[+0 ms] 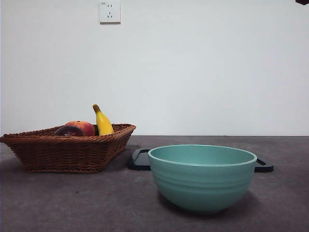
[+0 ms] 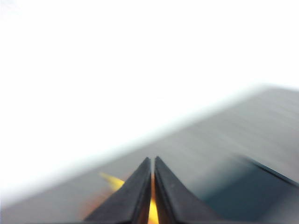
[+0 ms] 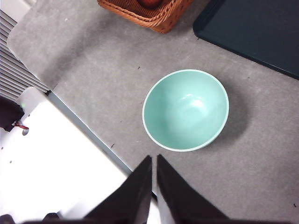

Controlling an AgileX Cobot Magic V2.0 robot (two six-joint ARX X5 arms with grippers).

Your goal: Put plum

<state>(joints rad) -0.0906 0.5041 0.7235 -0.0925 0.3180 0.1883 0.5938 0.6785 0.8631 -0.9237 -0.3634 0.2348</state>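
Note:
The plum (image 1: 67,130), dark maroon and glossy, lies in a brown wicker basket (image 1: 67,152) at the left of the front view, mostly hidden behind the rim. A red-orange peach (image 1: 83,126) and a yellow banana (image 1: 103,122) lie next to it. My left gripper (image 2: 153,161) is shut and empty; its view is blurred, with a yellow smear under the jaws. My right gripper (image 3: 153,159) is shut and empty, high above the table by the near side of a teal bowl (image 3: 186,109). Neither gripper is near the plum.
The empty teal bowl (image 1: 203,176) stands at the front centre-right. A flat black tray (image 1: 139,160) lies behind it and shows in the right wrist view (image 3: 252,28). The basket's corner (image 3: 159,16) shows there too. A black arm tip (image 1: 302,2) is at the top right corner.

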